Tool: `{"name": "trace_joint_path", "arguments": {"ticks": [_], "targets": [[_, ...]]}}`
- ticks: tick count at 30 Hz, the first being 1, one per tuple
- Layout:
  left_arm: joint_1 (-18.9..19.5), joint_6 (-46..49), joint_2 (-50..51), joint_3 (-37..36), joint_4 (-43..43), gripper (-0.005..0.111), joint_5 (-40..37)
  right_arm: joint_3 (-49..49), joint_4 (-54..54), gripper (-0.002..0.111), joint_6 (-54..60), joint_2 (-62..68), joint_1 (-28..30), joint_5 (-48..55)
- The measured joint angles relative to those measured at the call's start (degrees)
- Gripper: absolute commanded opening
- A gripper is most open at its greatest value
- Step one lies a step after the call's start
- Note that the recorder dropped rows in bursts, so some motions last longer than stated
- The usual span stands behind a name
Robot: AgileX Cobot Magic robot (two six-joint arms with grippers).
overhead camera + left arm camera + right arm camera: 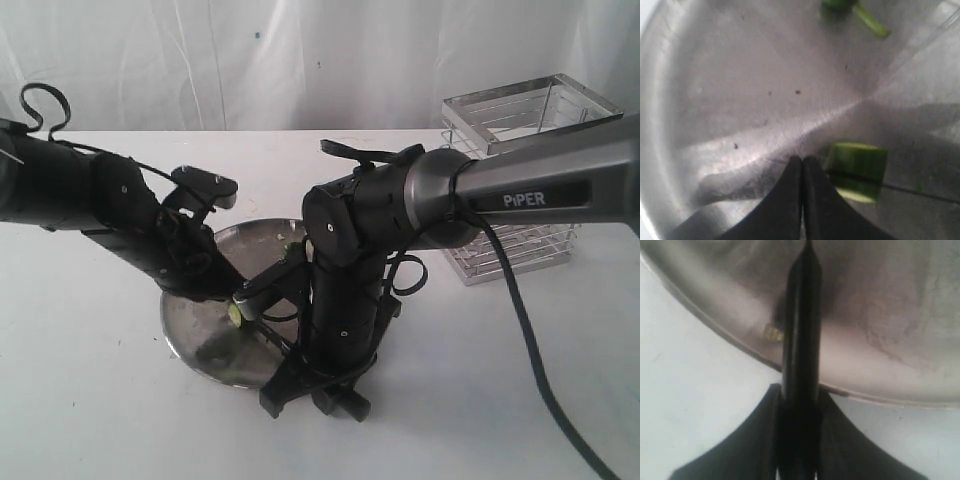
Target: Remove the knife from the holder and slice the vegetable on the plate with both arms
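Note:
The steel plate (188,330) lies at the table's middle. A short dark green vegetable piece (857,170) rests on the plate (740,75), with a thin dark line across it. My left gripper (802,162) is shut, empty, its tips just beside that piece. In the exterior view the left gripper (222,290) reaches down onto the plate by a green bit of the vegetable (236,312). My right gripper (799,395) is shut on the knife (801,315), which points from the near rim over the plate (880,315). The right gripper (300,385) is low at the plate's front edge.
The silver wire holder (515,255) stands at the back right, behind the right arm's grey tube (540,190). More green scraps (860,12) lie farther on the plate. A pale scrap (772,332) sits on the rim. A black cable (530,350) trails across the white table.

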State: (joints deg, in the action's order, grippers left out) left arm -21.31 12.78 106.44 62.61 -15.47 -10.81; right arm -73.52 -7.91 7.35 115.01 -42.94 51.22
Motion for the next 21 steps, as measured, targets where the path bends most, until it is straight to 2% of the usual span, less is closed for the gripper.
{"name": "trace_joint_path", "arguments": {"ticks": [6,14,21], "targets": [[-0.1,-0.1,2.1,-0.6,-1.1,0.005,2.6,-0.3,0.0,0.000,-0.5,-0.3,0.0,0.0],[-0.1,-0.1,-3.7,-1.2,0.5,0.005,1.4,-0.8,0.1,0.000,-0.4,-0.6,0.0,0.6],[-0.1,-0.1,-2.0,-1.2,0.3,0.005,1.1,-0.8,0.2,0.000,-0.4,-0.8,-0.3,1.6]]}}
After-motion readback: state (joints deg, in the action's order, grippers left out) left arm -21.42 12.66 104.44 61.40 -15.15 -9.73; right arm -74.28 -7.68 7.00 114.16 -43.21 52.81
